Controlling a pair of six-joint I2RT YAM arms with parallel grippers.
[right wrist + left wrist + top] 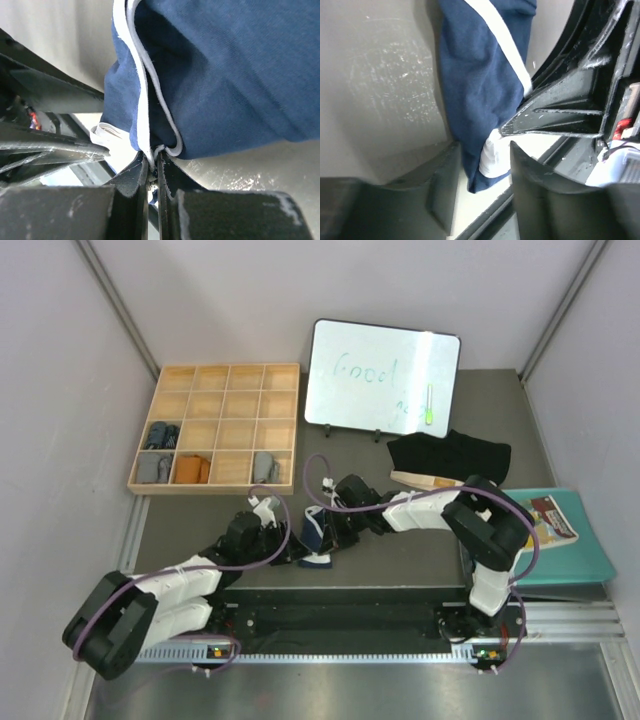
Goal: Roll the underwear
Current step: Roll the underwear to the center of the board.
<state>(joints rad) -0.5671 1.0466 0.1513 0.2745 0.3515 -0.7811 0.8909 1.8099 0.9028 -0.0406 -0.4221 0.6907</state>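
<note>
The right jaws are pressed together, pinching the white trim at the edge of the navy briefs (225,75). In the right wrist view the blue cloth bulges above and to the right of the pinch, with the scratched grey desk (260,170) showing beneath it. The left jaws stand on either side of the lower end of the same briefs, and the bunched cloth fills the gap between them. They do not squeeze it yet but only straddle it. The tip of the other arm reaches in just beside them, close against the white trim. Seen from above, the left arm (180,585) and the right arm (430,508) come in from opposite sides and meet near the middle of the desk, with the navy briefs gathered in a small upright bundle between them. Behind and to the left is a wooden tray (215,367) divided into square compartments. Its near rows hold small rolled cloths (160,435) in dark grey, grey and orange. Behind and to the right a whiteboard (380,375) stands tilted, with "Good" written on it and a green marker (428,405) at its right side. In front of the whiteboard lie the black briefs (450,452), their beige waistband toward the right arm. At the right edge of the desk lies a teal folder (575,560) with a magazine (555,520) on top.
</note>
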